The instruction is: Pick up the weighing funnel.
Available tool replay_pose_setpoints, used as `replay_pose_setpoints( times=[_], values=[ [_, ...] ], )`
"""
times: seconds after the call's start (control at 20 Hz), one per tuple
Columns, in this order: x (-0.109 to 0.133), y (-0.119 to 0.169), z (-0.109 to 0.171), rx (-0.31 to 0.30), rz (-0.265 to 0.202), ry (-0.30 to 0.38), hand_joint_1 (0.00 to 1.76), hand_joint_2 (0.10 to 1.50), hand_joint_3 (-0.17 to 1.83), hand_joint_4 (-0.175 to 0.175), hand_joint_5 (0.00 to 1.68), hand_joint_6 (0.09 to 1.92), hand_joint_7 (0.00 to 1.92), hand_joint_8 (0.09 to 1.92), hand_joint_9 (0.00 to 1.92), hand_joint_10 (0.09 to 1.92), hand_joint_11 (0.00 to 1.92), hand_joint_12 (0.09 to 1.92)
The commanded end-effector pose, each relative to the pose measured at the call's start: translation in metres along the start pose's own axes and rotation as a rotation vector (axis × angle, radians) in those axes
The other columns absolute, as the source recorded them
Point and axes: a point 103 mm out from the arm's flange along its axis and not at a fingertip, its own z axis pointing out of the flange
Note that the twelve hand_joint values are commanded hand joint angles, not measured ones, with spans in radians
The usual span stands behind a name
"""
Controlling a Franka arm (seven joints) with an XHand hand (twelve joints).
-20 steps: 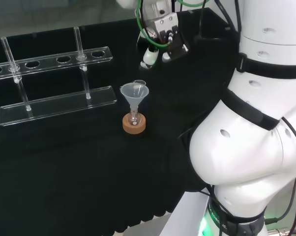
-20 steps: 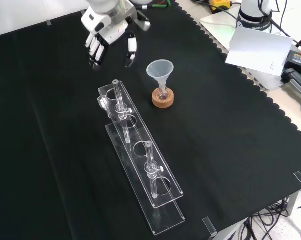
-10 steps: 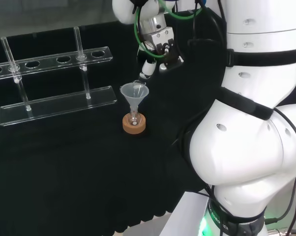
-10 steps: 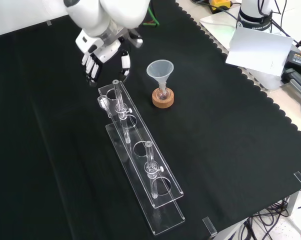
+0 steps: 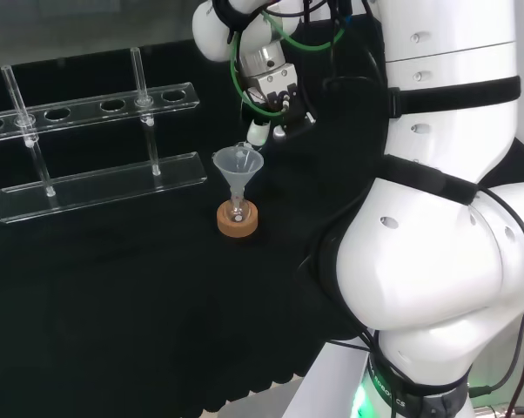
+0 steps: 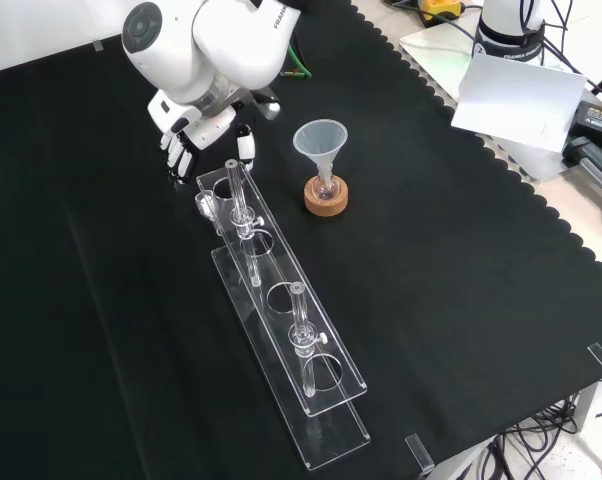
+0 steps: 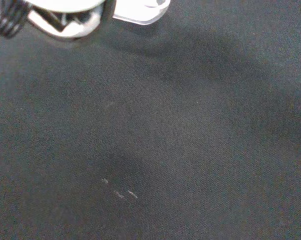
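Lower than a moment before, the white arm (image 6: pixel 221 40) had swung over the black cloth (image 6: pixel 461 250) toward the upper end of the clear tube rack (image 6: pixel 281 300) in the front view. Its hand (image 6: pixel 196 125) hung spread, fingers pointing down, holding nothing. The funnel (image 6: pixel 321 145) stood to its right. The weighing funnel (image 6: pixel 205 205) lay by that rack end, near the fingertips.

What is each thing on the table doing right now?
Hand: open, fingers pointing down, holding nothing.
Weighing funnel: lying on the cloth by the rack's end, not picked up.
Funnel: upright, stem in the small flask.
Small flask: standing on its cork ring.
Glass tubes: upright in the rack.
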Motion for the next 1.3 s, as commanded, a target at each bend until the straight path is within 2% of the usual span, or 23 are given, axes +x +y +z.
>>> replay_pose_setpoints(
  times=[0.05, 0.3, 0.55, 0.95, 1.1, 1.3],
  values=[
    [0.002, 0.009, 0.007, -0.008, 0.028, -0.009, 0.89, 0.57, 0.61, -0.024, 0.63, 0.13, 0.44, 0.66, 0.63, 0.54, 0.46, 1.29],
    [0.000, 0.018, 0.012, -0.008, 0.021, 0.006, 0.90, 0.57, 0.62, -0.026, 0.64, 0.14, 0.45, 0.66, 0.64, 0.54, 0.47, 1.29],
    [0.001, 0.023, 0.016, -0.020, -0.010, 0.014, 0.89, 0.57, 0.62, -0.027, 0.64, 0.15, 0.47, 0.67, 0.66, 0.55, 0.48, 1.29],
    [0.003, 0.027, 0.023, -0.041, -0.038, 0.034, 0.89, 0.56, 0.64, -0.011, 0.67, 0.21, 0.53, 0.66, 0.71, 0.53, 0.52, 1.27],
    [0.004, 0.028, 0.024, -0.048, -0.041, 0.027, 0.89, 0.55, 0.65, -0.006, 0.68, 0.27, 0.55, 0.65, 0.73, 0.51, 0.53, 1.26],
    [0.003, 0.030, 0.024, -0.048, -0.045, 0.031, 0.90, 0.56, 0.65, 0.006, 0.64, 0.49, 0.57, 0.64, 0.75, 0.49, 0.55, 1.26]
  ],
)
